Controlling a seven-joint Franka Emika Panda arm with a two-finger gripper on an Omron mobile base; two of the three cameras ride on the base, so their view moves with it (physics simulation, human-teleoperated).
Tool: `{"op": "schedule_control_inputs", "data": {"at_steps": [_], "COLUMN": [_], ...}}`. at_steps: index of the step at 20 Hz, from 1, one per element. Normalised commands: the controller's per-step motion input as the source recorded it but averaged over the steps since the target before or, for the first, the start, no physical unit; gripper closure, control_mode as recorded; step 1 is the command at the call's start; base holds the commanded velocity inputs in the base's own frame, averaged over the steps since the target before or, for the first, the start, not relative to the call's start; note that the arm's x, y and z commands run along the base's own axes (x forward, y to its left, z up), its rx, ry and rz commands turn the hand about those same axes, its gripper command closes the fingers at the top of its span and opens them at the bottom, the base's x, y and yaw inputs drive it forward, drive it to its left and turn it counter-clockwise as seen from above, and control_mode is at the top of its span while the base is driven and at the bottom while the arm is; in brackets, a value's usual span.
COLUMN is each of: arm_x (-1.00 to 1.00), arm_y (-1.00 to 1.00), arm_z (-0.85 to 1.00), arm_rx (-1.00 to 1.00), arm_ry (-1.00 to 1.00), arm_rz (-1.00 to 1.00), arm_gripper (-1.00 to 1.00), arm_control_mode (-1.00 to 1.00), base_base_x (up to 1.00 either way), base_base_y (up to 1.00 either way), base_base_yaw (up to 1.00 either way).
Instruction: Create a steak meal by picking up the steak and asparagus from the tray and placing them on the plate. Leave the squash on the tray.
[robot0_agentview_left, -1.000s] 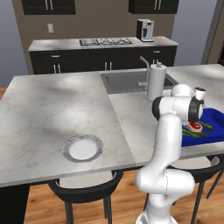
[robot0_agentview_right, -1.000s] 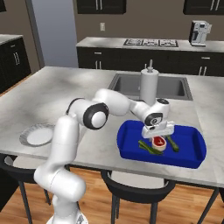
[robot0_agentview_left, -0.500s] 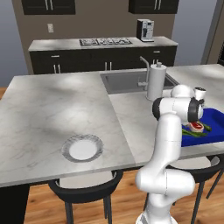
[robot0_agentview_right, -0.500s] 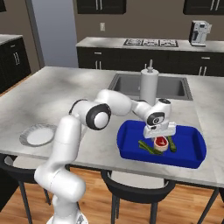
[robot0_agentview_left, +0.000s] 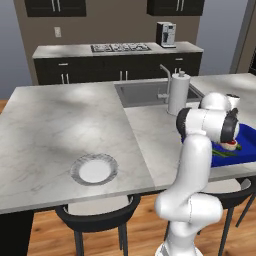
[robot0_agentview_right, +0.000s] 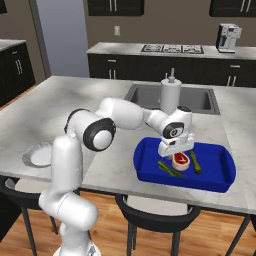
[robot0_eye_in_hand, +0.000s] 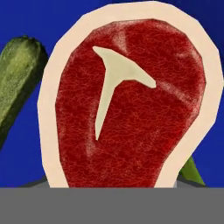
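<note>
1. Nearest the base, the white arm rose from the floor in front of the dark stools and bent over the marble island counter.
2. The plate sat near the counter's front edge, well apart to the left of the tray, with nothing on it.
3. The blue tray lay on the right part of the counter, close to the front edge, and all three foods were inside it.
4. The gripper pointed straight down into the tray, right on top of the steak.
5. In the hand view the steak sat dead centre directly under the hand, red with a pale fat rim; the fingertips could not be made out there.
6. The fingers were clamped on the steak; the meat was slightly off the tray floor.
7. The asparagus lay touching or just beside the steak on its left, angled toward the front.
8. The squash lay just right of the steak.
9. Further back stood a white canister by the sink.
10. Farthest, a coffee machine stood on the back counter.
</note>
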Motion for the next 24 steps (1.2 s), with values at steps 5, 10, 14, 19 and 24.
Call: {"op": "schedule_control_inputs", "data": {"at_steps": [5,10,14,19,24], "arm_x": [-0.5,-0.5,-0.49,-0.35,-0.13], "arm_y": [0.75,0.96,0.83,0.73,0.85], "arm_z": [0.82,0.76,0.78,0.67,0.47], "arm_rx": [-0.14,-0.2,-0.08,0.0,0.0], "arm_ry": [-0.15,-0.08,-0.02,0.0,0.09], "arm_rz": [0.35,0.38,0.42,0.54,0.67], "arm_gripper": [1.0,1.0,1.0,1.0,1.0], "arm_control_mode": [-1.0,-1.0,-1.0,-1.0,-1.0], "base_base_x": [0.0,0.0,0.0,0.0,0.0], "base_base_y": [0.0,0.0,0.0,0.0,0.0], "base_base_yaw": [0.0,0.0,0.0,0.0,0.0]}}
